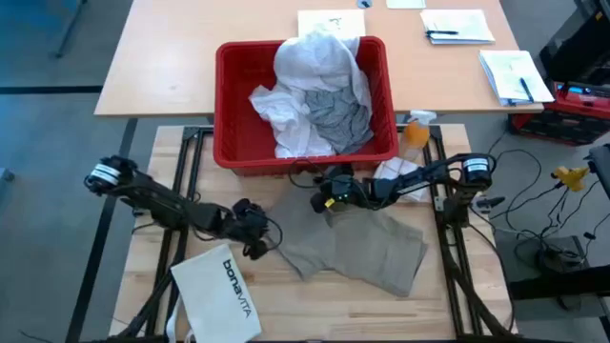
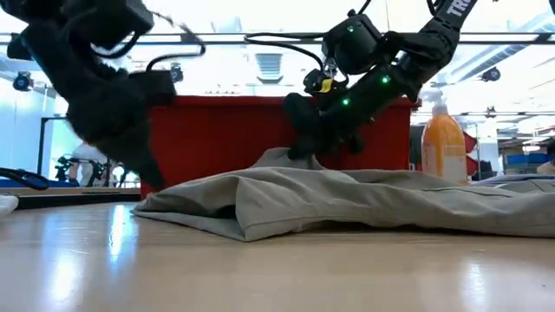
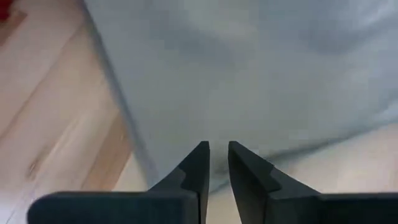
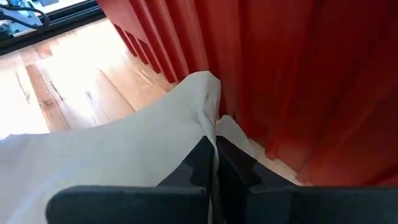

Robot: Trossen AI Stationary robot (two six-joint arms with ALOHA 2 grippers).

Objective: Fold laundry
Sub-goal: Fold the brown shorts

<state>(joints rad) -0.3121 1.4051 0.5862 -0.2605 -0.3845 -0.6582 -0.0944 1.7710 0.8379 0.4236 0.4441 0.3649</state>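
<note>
The khaki-tan piece [image 1: 355,244] lies spread on the wooden table in front of the red basket [image 1: 238,143]. The basket holds the white shirt [image 1: 319,59] and the grey T-shirt [image 1: 338,114]. My right gripper [image 1: 329,202] is shut on the khaki piece's far edge, close to the basket's front wall. My left gripper [image 1: 255,235] hovers at the piece's left corner [image 3: 186,124], its fingers a narrow gap apart with nothing between them. My right gripper pinches the khaki piece's far edge [image 4: 206,127] between its two fingers, slanting down from the table's right. The pinched cloth stands in a small peak [image 2: 277,160] against the basket wall. The rest lies slack on the table. One layer or several, I cannot tell.
A stiff white bag printed "bonavita" [image 1: 219,295] lies at the near left, just beside my left gripper. An orange spray bottle [image 1: 416,129] stands at the basket's right front corner. Bare wood [image 1: 315,305] lies along the near edge.
</note>
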